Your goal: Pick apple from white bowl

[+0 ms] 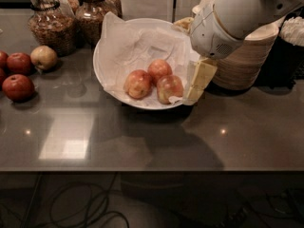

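The large white bowl point(100, 72) with a crumpled white paper liner point(127, 42) stands at the middle back of the dark table. Three reddish-yellow apples lie in it: one on the left point(138, 83), one behind point(159, 69) and one on the right point(169, 88). My gripper point(197, 82), cream-coloured under the white arm, hangs at the bowl's right rim, just right of the right apple. It holds nothing that I can see.
Red apples point(18, 87) and a pale apple point(43, 57) lie at the table's left. Glass jars point(50, 25) stand at the back left. Stacked beige bowls point(247, 65) stand behind my arm on the right. The table's front edge point(142, 169) is near.
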Controlling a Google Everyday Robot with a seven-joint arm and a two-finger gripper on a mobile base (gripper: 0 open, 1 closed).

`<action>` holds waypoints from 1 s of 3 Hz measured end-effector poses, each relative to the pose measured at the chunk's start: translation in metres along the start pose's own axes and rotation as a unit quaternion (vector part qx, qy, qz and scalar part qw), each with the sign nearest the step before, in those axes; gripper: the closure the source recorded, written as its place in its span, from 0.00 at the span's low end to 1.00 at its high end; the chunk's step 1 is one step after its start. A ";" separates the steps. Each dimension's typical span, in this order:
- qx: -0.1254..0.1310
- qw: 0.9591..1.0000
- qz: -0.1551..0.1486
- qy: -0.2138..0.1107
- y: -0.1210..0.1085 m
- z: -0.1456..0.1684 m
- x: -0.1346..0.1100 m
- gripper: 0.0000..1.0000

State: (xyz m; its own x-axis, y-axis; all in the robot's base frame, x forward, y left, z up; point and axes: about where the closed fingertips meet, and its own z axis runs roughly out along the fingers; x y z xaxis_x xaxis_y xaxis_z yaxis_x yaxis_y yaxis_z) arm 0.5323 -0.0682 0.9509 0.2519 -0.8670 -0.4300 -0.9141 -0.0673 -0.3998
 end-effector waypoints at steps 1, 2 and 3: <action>0.006 0.999 -0.004 -0.032 -0.014 0.022 -0.002 0.03; 0.004 0.998 -0.010 -0.056 -0.024 0.039 -0.007 0.06; -0.014 0.996 -0.031 -0.085 -0.029 0.058 -0.028 0.06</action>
State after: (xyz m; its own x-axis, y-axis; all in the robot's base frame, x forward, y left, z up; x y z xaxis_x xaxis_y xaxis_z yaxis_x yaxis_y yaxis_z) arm 0.5701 -0.0135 0.9276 0.3558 -0.7651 -0.5367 -0.9033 -0.1341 -0.4076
